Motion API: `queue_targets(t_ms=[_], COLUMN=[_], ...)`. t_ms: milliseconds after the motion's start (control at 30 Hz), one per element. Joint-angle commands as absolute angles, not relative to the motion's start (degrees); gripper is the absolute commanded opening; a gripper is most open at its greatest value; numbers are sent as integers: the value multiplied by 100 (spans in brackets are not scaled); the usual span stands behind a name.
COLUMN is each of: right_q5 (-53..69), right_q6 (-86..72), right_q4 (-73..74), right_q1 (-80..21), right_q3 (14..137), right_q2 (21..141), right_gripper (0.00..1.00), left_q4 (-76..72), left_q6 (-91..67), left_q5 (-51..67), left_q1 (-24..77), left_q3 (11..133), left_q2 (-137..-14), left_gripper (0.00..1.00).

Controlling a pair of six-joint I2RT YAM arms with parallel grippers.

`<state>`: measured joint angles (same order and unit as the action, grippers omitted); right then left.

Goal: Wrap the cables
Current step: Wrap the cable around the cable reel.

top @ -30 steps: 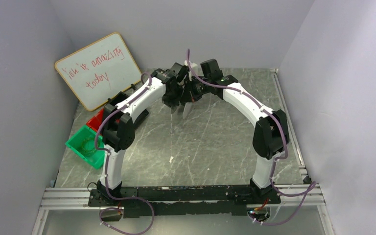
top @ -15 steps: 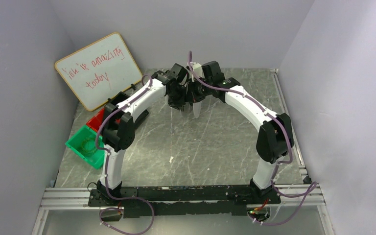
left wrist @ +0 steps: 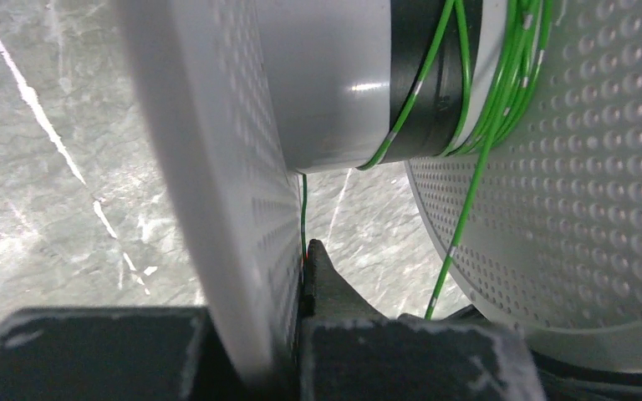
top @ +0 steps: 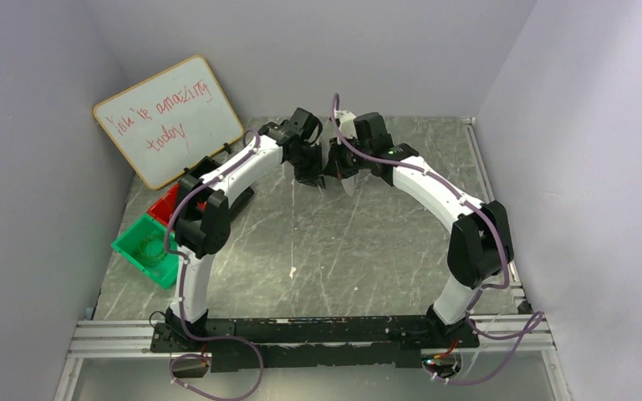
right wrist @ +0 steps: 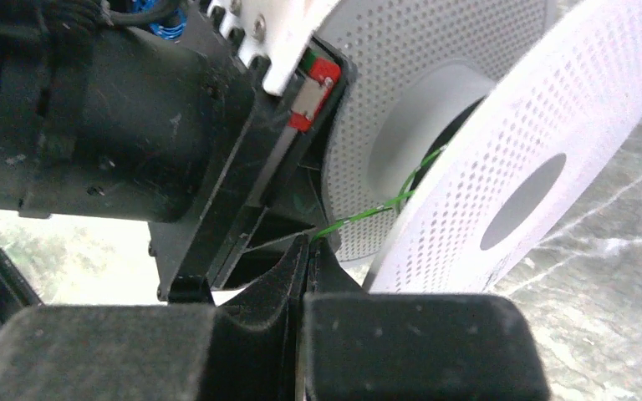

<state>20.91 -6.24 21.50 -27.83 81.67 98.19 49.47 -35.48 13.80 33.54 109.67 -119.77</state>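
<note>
A white perforated spool [left wrist: 334, 83] hangs between my two arms over the back of the table, and it appears in the top view as well [top: 349, 184]. The thin green cable [left wrist: 460, 217] is wound several turns round its grey hub. My left gripper [left wrist: 301, 259] is shut on the spool's near flange [left wrist: 217, 167]; one finger is on each side of it. My right gripper [right wrist: 308, 244] is shut on the cable [right wrist: 368, 213], which runs taut from the fingertips to the hub. A fine pale line marks the table top, with a pale patch at its end [top: 292, 271].
A whiteboard [top: 167, 117] with red writing leans at the back left. A green bin [top: 146, 251] and a red bin [top: 165, 203] stand by the left arm's elbow. Grey walls close in left, back and right.
The right arm has swung slightly to the right. The spool and both grippers shifted slightly right. Both grips stay shut.
</note>
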Motion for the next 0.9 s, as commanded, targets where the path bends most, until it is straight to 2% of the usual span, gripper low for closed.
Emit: queue_targets(t_ms=[0,433,867], right_q5=[1045,26,-1277], right_q6=[-396,356,1220], right_q4=[1827,1366,891], right_q1=[-2610,-2634,-2940], right_q3=[7910,7531,7226], right_q2=[9766,9669,9571], right_gripper=[0,0,0], left_q4=[4529,4049,3602], left_q6=[-3804,-4312,-4707], left_q5=[2520,3749,4475], left_q1=[3353,3187,2945], left_q3=[11371,11491,11267], left_q2=[-11728,-11780,-11700], left_gripper=[2,2,2])
